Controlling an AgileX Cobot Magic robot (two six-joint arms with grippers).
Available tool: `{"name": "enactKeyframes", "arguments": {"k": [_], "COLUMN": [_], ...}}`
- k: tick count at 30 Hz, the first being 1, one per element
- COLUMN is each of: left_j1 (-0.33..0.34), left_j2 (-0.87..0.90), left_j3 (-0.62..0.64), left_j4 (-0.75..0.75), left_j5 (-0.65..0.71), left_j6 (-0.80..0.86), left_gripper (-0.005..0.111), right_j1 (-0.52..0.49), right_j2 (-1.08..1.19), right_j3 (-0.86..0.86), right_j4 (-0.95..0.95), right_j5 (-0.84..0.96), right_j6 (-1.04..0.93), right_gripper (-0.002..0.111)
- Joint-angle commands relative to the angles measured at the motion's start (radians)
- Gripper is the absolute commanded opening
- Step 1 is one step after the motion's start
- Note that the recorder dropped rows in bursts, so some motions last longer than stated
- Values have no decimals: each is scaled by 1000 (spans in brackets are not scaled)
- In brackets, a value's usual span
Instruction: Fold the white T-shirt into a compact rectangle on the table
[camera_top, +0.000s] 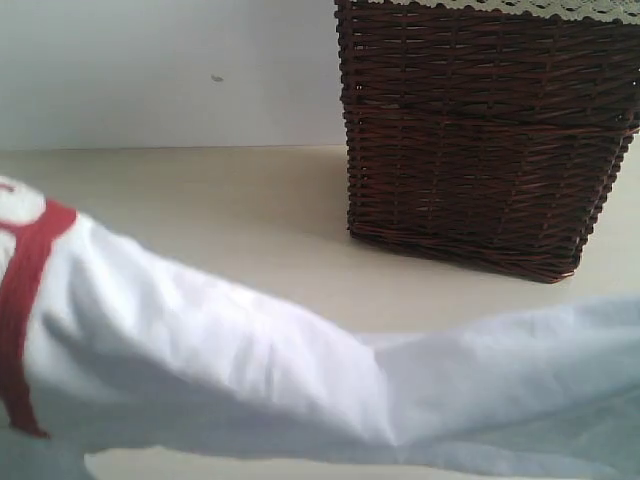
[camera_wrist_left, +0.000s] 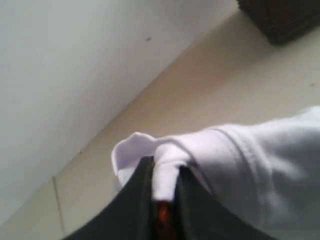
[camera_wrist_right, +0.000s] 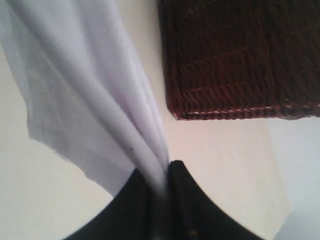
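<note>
Pale beige table (camera_top: 200, 200) is running back to a plain white wall (camera_top: 150, 70) at 12 o'clock. Across the near field the white T-shirt (camera_top: 250, 360) is hanging stretched from 9 o'clock to 3 o'clock. It appears to be off the surface, since a strip of table is showing under its lower edge. Its red band (camera_top: 25, 290) is sitting at the 9 o'clock end.

The left gripper (camera_wrist_left: 164, 172) is pinching a hemmed edge, jaws narrow on the cloth. The right gripper (camera_wrist_right: 157, 175) is clamping a gathered bunch of fabric the same way. At 1 o'clock a dark wicker basket (camera_top: 480, 150) with a lace liner (camera_top: 520, 8) is standing apart from the shirt.

Judgement: the spreading step is in hand, with no fold made yet. The next move is calling for both ends to come down level and taut, clear of the basket.
</note>
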Motion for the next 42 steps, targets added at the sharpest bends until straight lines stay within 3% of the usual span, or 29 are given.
{"name": "enactKeyframes", "arguments": {"k": [1, 7, 13, 18, 21, 24, 31, 42], "left_j1": [4, 28, 165, 190, 190, 190, 213, 379], "left_j2": [-81, -163, -168, -168, -172, -192, -287, -436], "left_j3": [45, 250, 392, 276, 140, 84, 52, 52], "left_j4": [-193, -326, -417, -405, -410, -424, -508, -639], "left_j5": [75, 134, 100, 28, 54, 91, 134, 134], "left_j6": [-5, -47, -118, -94, -50, -50, -5, -32], "left_gripper": [0, 0, 0, 0, 0, 0, 0, 0], "right_j1": [-6, -6, -6, -6, -6, -6, -6, -6], "right_j2": [-64, -106, -107, -107, -112, -136, -273, -567], "right_j3": [3, 7, 182, 106, 16, -25, -56, -56], "right_j4": [-8, -34, -189, -76, -15, 10, 23, 62], "right_j5": [41, 41, 41, 41, 41, 41, 41, 41], "right_j6": [75, 141, 200, 196, 200, 204, 232, 377], "right_gripper": [0, 0, 0, 0, 0, 0, 0, 0]}}
